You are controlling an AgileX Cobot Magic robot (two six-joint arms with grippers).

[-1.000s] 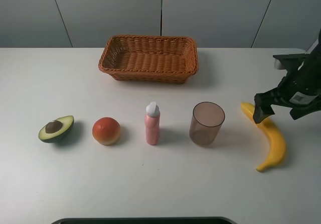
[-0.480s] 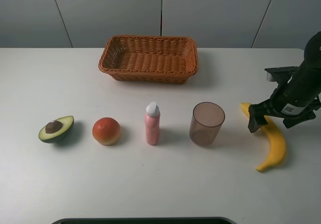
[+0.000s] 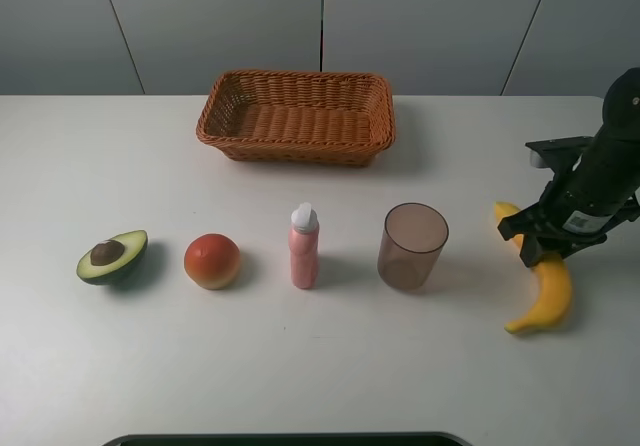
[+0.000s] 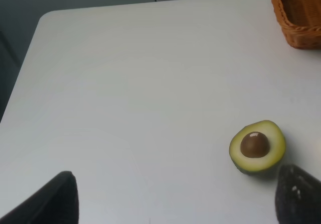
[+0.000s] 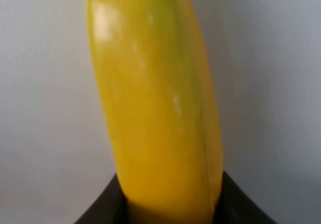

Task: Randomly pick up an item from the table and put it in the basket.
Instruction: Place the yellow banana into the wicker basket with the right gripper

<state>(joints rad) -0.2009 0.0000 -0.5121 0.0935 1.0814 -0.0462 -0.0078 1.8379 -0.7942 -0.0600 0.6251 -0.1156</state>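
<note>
Here the banana (image 3: 545, 291) lies on the white table (image 3: 300, 366) to the right of the brown cup (image 3: 412, 246) in the high view, near it but not touching. Its long axis runs from the far side of the table toward the near side. Its curve bulges away from the cup, so both tips turn back toward the cup. The right gripper (image 3: 528, 241) is closed on the banana's farther half. In the right wrist view its dark fingers (image 5: 103, 211) press against both sides of the yellow skin (image 5: 155, 108).

The cup stands upright, mouth up, between the banana and the rest of the row. Left of the cup stands a pink bottle (image 3: 303, 248), then a round red-orange fruit (image 3: 212, 261), and farthest from the cup a halved avocado (image 3: 113, 257) with its pit facing up. All are spaced apart.

The wicker basket (image 3: 290, 148) sits beyond the cup toward the back wall and a little to its left, well apart, with bare table between them. On the side of the cup where the banana lies, the table runs on out of the picture.

The left gripper (image 4: 173, 204) hangs wide open near the avocado, gripping nothing.
</note>
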